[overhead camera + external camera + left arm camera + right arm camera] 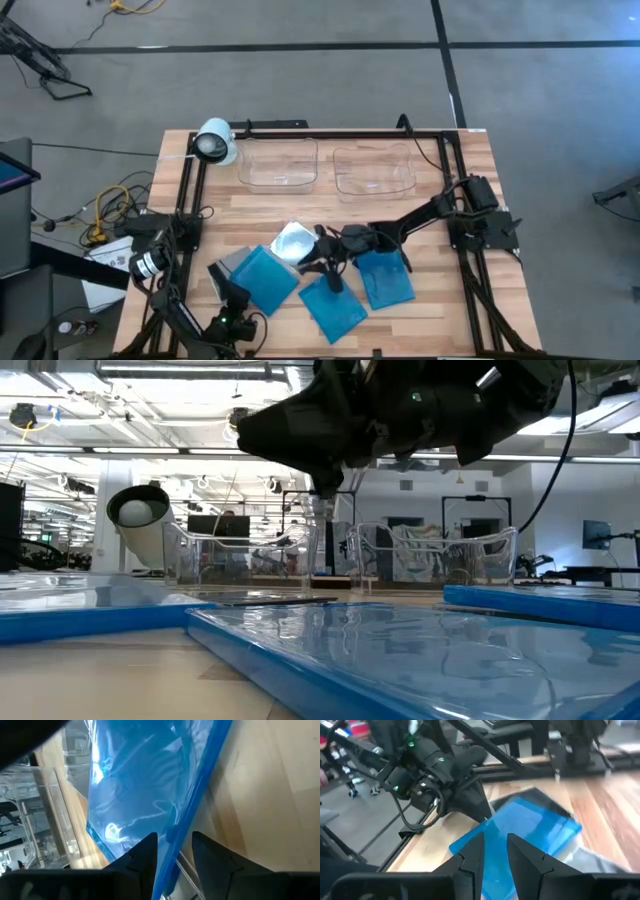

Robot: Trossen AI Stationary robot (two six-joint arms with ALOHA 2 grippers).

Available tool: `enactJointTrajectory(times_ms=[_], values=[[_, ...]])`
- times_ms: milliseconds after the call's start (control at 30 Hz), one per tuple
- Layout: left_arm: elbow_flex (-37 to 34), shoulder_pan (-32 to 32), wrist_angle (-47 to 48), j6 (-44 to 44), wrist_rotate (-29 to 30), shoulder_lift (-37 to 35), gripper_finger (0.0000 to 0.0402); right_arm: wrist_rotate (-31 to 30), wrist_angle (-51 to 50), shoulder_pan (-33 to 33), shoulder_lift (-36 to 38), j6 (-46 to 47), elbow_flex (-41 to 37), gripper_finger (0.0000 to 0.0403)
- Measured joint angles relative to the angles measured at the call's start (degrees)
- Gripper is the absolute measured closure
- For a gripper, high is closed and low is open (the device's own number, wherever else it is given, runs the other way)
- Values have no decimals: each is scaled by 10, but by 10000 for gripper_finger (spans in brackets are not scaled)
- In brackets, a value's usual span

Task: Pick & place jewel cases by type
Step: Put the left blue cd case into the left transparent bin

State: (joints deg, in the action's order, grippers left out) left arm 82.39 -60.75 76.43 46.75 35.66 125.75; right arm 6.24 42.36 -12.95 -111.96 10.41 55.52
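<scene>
On the wooden table [440, 310], the left gripper [172, 851] is at the edge of a blue jewel case [145, 795] (the leftmost); the right gripper [495, 851] hovers nearby, fingers slightly apart, empty.

Left end effector [172, 852] low at near edge (fingers parted); right end effector [494, 851] mid-table, arm outstretched.

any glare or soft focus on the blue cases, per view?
Low view: the nearest blue jewel case fills the foreground, blurred and streaked with ceiling-light reflections. Left wrist view: white glare patches on the blue case at the left hand. High view: the silvery case shines bright.
</scene>
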Motion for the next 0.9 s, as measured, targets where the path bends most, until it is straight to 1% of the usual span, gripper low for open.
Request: enactJointTrajectory(times_ms=[133,300,433,533,600,767,900], values=[[0,-1,1,1,11,0,285,-6,-60,11,-7,31,18,327],[0,-1,0,0,10,0,285,-1,-69,7,-61,21,67,318],[-1,-1,-8,0,-18,0,285,6,-119,6,-97,11,125,315],[-1,-7,-14,0,-15,0,285,13,-156,10,-114,6,157,315],[-6,-9,-22,0,-4,0,285,14,-160,12,-120,2,171,315],[-29,-9,-51,10,-2,-5,285,14,-166,11,-122,1,175,315],[-35,-9,-54,16,13,-5,285,15,-169,11,-122,2,175,315]])
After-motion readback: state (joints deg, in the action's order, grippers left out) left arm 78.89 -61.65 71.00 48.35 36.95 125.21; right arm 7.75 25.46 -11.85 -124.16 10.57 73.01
